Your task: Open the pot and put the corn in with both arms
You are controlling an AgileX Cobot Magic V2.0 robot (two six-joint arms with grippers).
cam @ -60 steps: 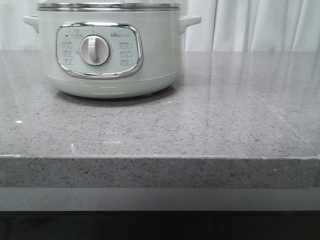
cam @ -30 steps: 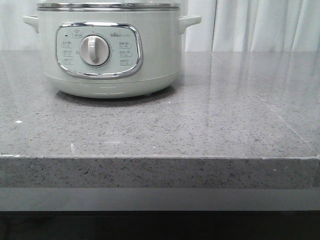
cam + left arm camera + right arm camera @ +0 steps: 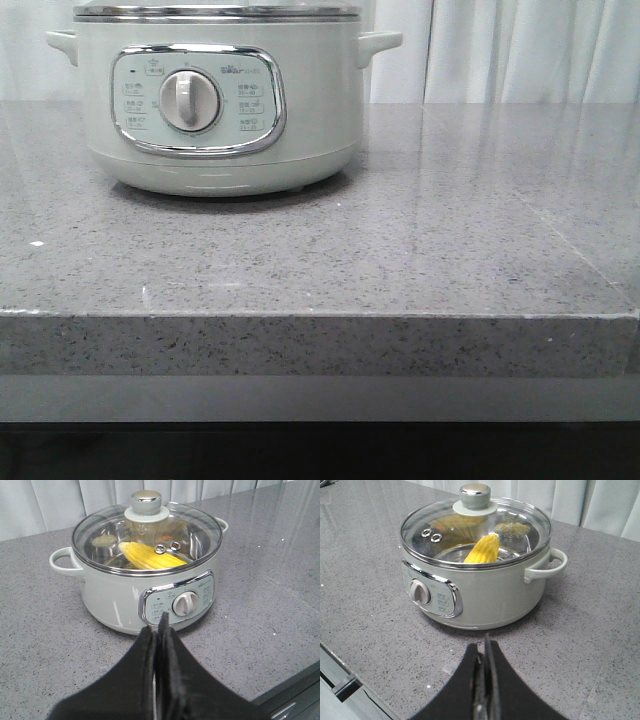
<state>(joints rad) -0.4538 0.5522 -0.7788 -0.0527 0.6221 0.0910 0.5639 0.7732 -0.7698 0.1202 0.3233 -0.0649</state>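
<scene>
Hidden: in the front view we see only the pot (image 3: 218, 100), its top cropped.
Corn: the corn (image 3: 150, 557) lies inside under the glass lid (image 3: 146, 535), slanted.
Claws: left gripper (image 3: 159, 630) and right gripper (image 3: 484, 652) pressed together, empty, held back from the pot.

A kitchen-like setting is showing: a speckled grey stone countertop (image 3: 400, 250) backing onto white curtains (image 3: 520, 50).
</scene>
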